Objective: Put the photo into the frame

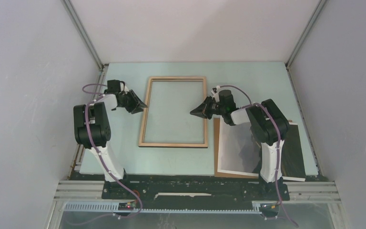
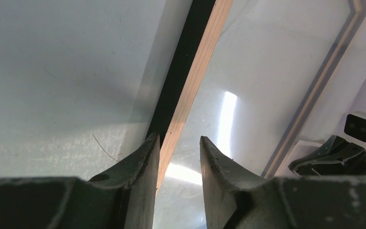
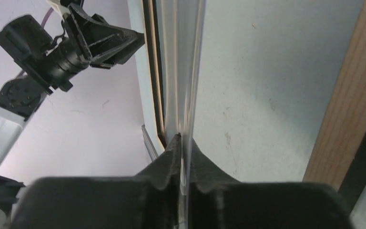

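The frame [image 1: 174,144] lies mid-table with its light wood back up. My left gripper [image 1: 144,106] is open at the frame's left rim. In the left wrist view the wood rim [image 2: 198,71] runs between my parted fingertips [image 2: 179,140], close to the left finger. My right gripper [image 1: 194,111] reaches over the right rim and is shut on the frame's clear pane [image 3: 186,71], seen edge-on between its fingertips [image 3: 183,138]. The photo [image 1: 238,148], white-bordered with a dark landscape, lies at the near right, partly under the right arm.
A plain brown backing board [image 1: 217,143] lies under the photo. The glossy pane [image 2: 228,105] reflects light. The left arm [image 3: 76,43] shows in the right wrist view, and the right gripper [image 2: 336,157] shows in the left wrist view. White walls enclose the table.
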Robot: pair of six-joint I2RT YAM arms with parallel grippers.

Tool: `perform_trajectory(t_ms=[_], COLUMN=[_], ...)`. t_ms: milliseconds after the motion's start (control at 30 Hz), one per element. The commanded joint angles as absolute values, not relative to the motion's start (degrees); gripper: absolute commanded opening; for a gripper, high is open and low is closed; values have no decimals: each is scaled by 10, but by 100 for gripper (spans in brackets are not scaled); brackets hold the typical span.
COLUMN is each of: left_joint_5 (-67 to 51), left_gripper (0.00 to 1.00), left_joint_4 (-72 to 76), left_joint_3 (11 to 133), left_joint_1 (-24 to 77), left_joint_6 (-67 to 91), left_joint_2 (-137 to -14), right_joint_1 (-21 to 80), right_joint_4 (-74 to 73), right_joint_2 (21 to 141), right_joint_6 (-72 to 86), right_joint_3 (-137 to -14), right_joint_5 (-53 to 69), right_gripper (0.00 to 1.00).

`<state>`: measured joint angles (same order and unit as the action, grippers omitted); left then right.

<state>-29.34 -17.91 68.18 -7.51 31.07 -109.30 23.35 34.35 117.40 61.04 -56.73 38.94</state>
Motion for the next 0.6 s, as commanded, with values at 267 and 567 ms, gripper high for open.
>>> perform_trajectory(t_ms=[267, 567], left_joint_5=[-326, -327], left_gripper=[37, 37], left_joint_4=[-175, -175], left_joint_3=[667, 667], left_joint_1=[-66, -66], left_joint_6=[315, 314], left_joint_2=[-1095, -1095], right_joint_1=[226, 226], right_joint_4=[442, 509], right_joint_2=[1177, 1173], right_joint_6=[649, 697], right_joint_3=[-577, -569], right_joint_5=[450, 472], right_gripper=[0, 0])
